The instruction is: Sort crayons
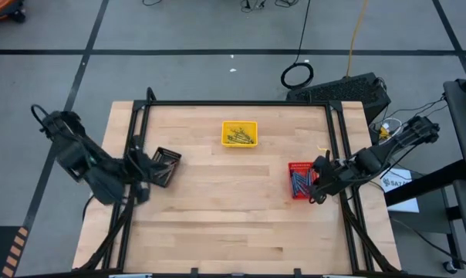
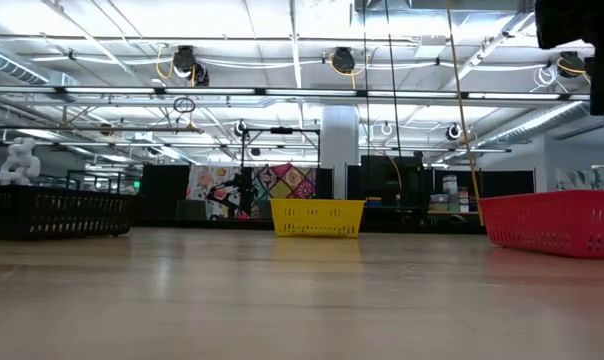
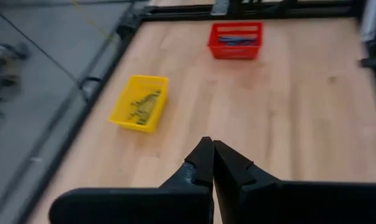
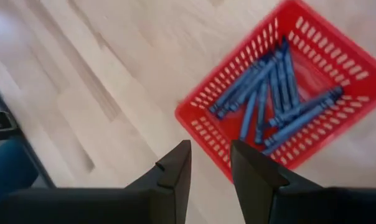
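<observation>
The right claw (image 4: pixel 210 163) hung part open and empty over the red tray's (image 4: pixel 203 124) near rim, blue crayons (image 4: pixel 272 99) inside. Descending there, it could clip the rim and tip them out. The left claw (image 3: pixel 213 163) was shut, empty.

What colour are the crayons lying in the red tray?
Blue. The crayons in the red tray show best in the right wrist view.
</observation>
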`<state>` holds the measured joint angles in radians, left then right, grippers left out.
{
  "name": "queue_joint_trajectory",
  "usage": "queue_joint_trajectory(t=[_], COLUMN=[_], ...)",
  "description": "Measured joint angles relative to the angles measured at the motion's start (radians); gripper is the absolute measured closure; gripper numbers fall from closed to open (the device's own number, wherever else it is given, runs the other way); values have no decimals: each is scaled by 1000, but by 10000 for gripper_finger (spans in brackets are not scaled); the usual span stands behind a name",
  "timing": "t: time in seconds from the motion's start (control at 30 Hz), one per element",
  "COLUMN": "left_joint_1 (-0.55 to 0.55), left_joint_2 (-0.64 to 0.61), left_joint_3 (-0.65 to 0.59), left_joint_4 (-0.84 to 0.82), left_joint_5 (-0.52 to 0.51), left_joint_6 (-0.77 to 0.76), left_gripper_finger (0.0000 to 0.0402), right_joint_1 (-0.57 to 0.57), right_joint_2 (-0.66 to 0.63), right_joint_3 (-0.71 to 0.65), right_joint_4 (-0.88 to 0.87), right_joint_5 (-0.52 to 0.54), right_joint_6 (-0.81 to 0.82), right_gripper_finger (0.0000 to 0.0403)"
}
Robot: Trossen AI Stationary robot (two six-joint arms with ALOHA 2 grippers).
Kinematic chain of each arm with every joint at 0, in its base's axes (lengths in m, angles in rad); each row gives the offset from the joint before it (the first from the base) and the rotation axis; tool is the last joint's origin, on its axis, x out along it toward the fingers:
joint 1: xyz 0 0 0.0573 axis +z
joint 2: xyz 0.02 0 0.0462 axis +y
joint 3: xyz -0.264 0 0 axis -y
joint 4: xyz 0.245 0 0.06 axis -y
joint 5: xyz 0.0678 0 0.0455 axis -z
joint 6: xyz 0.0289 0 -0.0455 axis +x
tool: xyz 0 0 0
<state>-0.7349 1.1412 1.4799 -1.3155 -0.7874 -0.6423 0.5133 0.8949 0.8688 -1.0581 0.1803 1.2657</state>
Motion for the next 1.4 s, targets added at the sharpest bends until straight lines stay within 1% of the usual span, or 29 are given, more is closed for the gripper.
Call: queue_joint_trajectory(t=[0.1, 0.2, 0.27, 0.37, 0.53, 0.7, 0.73, 0.8, 0.87, 0.9, 0.93, 1.0, 1.03, 1.13, 1.2, 1.27, 1.4], left_joint_1=[0, 0, 0, 0, 0, 0, 0, 0, 0, 0, 0, 0, -1, -1, -1, -1, 1], left_joint_2=[-66, -113, -130, -133, -111, -103, -103, -103, -102, -104, -109, -120, -127, -148, -161, -168, -180], left_joint_3=[0, 0, 0, 0, 0, 0, 0, 0, 0, 0, 0, 0, 0, 0, 1, 1, 0], left_joint_4=[0, -3, -7, -6, 27, -14, -14, 4, 19, 38, 72, 189, 267, 485, 566, 596, 654], left_joint_5=[72, 115, 165, 258, 350, 447, 471, 512, 524, 534, 551, 615, 683, 931, 1032, 1045, 986], left_joint_6=[-33, -131, -158, -165, -159, -58, -60, -126, -171, -137, -67, 121, 201, 398, 486, 511, 482], left_gripper_finger=[394, 394, 394, 394, 394, 394, 394, 394, 394, 394, 394, 394, 394, 394, 394, 394, 394], right_joint_1=[0, 0, 0, 0, 0, 0, 0, 0, 0, 0, 0, 0, 0, 0, 0, 0, 0], right_joint_2=[-32, -75, -108, -161, -246, -312, -320, -335, -346, -349, -350, -355, -357, -358, -357, -358, -362], right_joint_3=[0, 0, 0, 0, 0, 0, 0, 0, 0, 0, 0, 0, 0, 0, 0, 0, 0], right_joint_4=[26, 73, 112, 191, 336, 466, 487, 526, 548, 558, 567, 574, 573, 569, 568, 568, 595], right_joint_5=[19, 51, 55, 53, 53, 34, 28, 27, 27, 26, 26, 25, 24, 21, 18, 2, -2], right_joint_6=[-29, -76, -119, -181, -300, -441, -466, -500, -516, -522, -526, -526, -527, -527, -539, -569, -622], right_gripper_finger=[305, 305, 305, 305, 305, 305, 305, 305, 305, 305, 305, 305, 305, 305, 305, 305, 305])
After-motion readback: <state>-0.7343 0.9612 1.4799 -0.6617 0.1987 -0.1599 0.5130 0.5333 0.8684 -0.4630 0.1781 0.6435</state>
